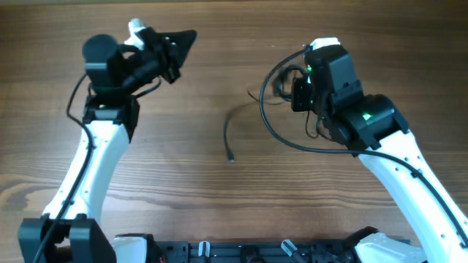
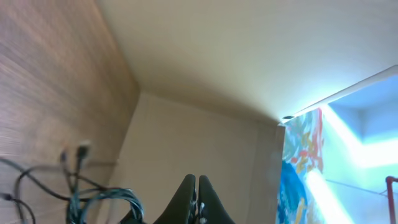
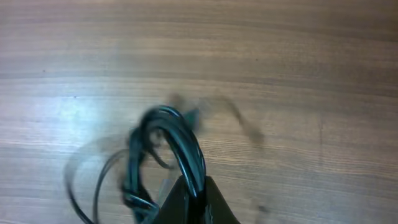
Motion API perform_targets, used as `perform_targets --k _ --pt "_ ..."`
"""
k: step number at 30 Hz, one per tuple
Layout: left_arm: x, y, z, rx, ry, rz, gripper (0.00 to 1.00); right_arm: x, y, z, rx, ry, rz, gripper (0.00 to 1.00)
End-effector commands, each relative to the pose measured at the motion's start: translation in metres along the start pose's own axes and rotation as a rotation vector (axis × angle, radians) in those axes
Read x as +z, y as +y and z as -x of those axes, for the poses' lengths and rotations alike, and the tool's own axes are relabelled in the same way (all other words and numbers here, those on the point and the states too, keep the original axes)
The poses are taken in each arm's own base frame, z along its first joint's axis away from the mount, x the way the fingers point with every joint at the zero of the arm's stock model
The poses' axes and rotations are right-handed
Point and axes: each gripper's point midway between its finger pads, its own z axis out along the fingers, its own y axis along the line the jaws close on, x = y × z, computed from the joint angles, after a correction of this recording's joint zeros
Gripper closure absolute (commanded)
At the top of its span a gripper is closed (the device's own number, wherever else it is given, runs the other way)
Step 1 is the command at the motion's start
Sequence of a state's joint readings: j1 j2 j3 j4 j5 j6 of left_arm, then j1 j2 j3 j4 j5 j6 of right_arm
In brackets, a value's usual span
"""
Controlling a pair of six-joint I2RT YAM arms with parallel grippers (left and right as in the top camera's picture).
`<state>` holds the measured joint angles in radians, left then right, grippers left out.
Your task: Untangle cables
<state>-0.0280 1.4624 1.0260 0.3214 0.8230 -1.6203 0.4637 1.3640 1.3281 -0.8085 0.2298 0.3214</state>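
Observation:
The cables (image 1: 281, 82) form a thin black looped bundle hanging under my right wrist, and one loose strand (image 1: 227, 130) trails down the table to a small plug (image 1: 231, 158). My right gripper (image 3: 196, 186) is shut on a glossy loop of the bundle (image 3: 169, 138), which is lifted off the wood and blurred. At the back left my left gripper (image 1: 189, 34) is raised and points right, past the back of the cables, well apart from them. Its fingers (image 2: 197, 182) are pressed together with nothing between them. The bundle (image 2: 93, 200) shows low at the left of the left wrist view.
The wooden table (image 1: 183, 168) fills the overhead view. Thicker black arm cables (image 1: 274, 128) loop beside the right arm. A beige wall (image 2: 205, 74) and a colourful panel (image 2: 301, 168) stand beyond the table's far edge.

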Motion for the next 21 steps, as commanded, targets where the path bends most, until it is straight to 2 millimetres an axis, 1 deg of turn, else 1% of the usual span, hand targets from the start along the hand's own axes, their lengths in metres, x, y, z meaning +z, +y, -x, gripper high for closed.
perform_targets --k 1,2,3,4,5,6,7,8,10,12,13,14,15,17,20,21 --pt "-0.013 0.019 0.012 0.019 -0.018 0.078 0.96 0.003 -0.004 0.001 0.023 -0.004 -0.027 0.96" --pt "-0.017 0.035 0.016 -0.004 -0.028 0.132 0.96 0.003 -0.004 0.001 0.023 -0.006 -0.026 0.95" --pt "-0.018 0.052 0.01 -0.054 -0.017 0.193 0.92 0.003 -0.004 0.002 0.024 -0.008 -0.025 0.96" --pt "-0.014 0.064 0.0 -0.097 0.003 0.24 0.75 0.003 -0.004 0.003 0.025 -0.012 -0.024 0.95" --pt "-0.008 0.073 -0.013 -0.115 0.029 0.275 0.43 0.003 -0.003 0.004 0.026 -0.017 -0.022 0.95" --pt "0.002 0.079 -0.027 -0.104 0.047 0.297 0.2 0.003 -0.003 0.004 0.027 -0.018 -0.021 0.95" --pt "0.012 0.081 -0.039 -0.078 0.049 0.307 0.08 0.003 -0.003 0.004 0.027 -0.018 -0.021 0.95" --pt "0.024 0.084 -0.048 -0.046 0.028 0.316 0.06 0.003 -0.003 0.004 0.026 -0.017 -0.021 0.96" --pt "0.039 0.085 -0.063 0.006 -0.001 0.317 0.06 0.003 -0.003 0.004 0.026 -0.017 -0.021 0.96" --pt "0.053 0.084 -0.085 0.051 0.007 0.302 0.06 0.003 -0.003 0.004 0.026 -0.017 -0.021 0.95" --pt "0.059 0.089 -0.1 0.031 0.016 0.317 0.06 0.003 -0.003 0.004 0.026 -0.017 -0.021 0.96" --pt "0.062 0.092 -0.108 0.007 0.023 0.326 0.07 0.003 -0.003 0.004 0.026 -0.017 -0.021 0.95" --pt "0.065 0.096 -0.116 -0.015 0.036 0.335 0.09 0.003 -0.003 0.004 0.026 -0.017 -0.021 0.96" --pt "0.07 0.106 -0.129 -0.071 0.058 0.36 0.19 0.003 -0.003 0.004 0.025 -0.015 -0.022 0.96" --pt "0.077 0.128 -0.136 -0.14 0.064 0.416 0.28 0.003 -0.004 0.002 0.025 -0.011 -0.024 0.96" --pt "0.08 0.136 -0.138 -0.152 0.067 0.436 0.36 0.003 -0.004 0.002 0.025 -0.01 -0.024 0.95"
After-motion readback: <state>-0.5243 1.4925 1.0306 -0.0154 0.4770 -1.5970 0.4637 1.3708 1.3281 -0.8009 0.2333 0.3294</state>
